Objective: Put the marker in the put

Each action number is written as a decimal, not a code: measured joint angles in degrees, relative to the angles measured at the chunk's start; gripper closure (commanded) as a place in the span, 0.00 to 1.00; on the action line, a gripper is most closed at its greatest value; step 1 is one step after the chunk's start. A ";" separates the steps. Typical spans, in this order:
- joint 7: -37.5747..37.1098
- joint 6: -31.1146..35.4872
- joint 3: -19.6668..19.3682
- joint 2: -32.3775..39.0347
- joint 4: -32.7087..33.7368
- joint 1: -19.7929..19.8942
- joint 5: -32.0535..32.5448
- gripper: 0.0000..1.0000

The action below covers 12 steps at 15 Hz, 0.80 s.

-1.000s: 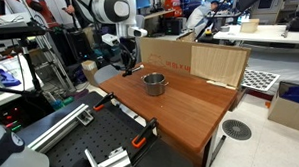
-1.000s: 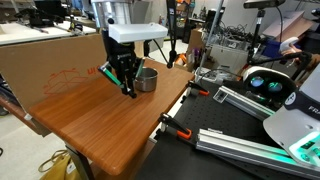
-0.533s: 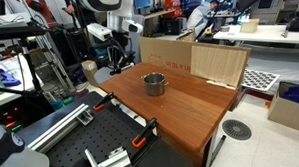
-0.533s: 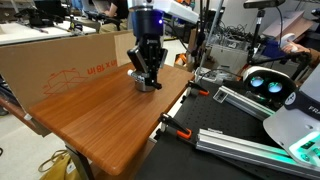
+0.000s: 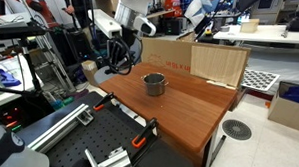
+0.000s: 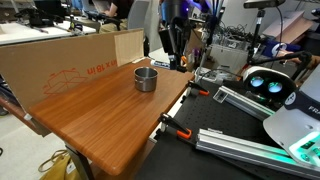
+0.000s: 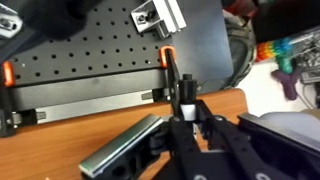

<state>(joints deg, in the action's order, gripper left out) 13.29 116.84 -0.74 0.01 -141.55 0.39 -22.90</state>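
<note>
A small steel pot (image 5: 154, 84) stands upright on the wooden table (image 5: 186, 112); it also shows in the other exterior view (image 6: 146, 78). My gripper (image 7: 187, 112) is shut on a white marker with a black cap (image 7: 184, 93), which points away from the wrist camera. In both exterior views the gripper (image 5: 123, 60) (image 6: 176, 57) hangs above the table's edge, off to the side of the pot and apart from it. The pot is out of the wrist view. The marker is small but can be made out in the second exterior view.
A cardboard wall (image 5: 214, 61) (image 6: 60, 65) lines one side of the table. A black perforated board (image 7: 80, 50) with orange clamps (image 7: 168, 57) and an aluminium rail (image 7: 120, 150) lies below the table edge. Benches and equipment stand around the table.
My gripper has moved from beside the pot a little farther out along the table's edge, and it has risen. The pot has not moved.
</note>
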 measured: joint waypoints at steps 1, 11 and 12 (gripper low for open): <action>1.12 -1.65 -0.94 0.25 0.53 0.93 -0.61 0.95; 3.96 -12.00 -4.05 8.73 11.06 5.16 -5.03 0.95; 3.81 -12.62 -4.05 10.08 12.28 5.19 -5.37 0.95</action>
<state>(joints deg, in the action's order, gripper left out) 17.10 104.22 -4.79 10.09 -129.27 5.58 -28.28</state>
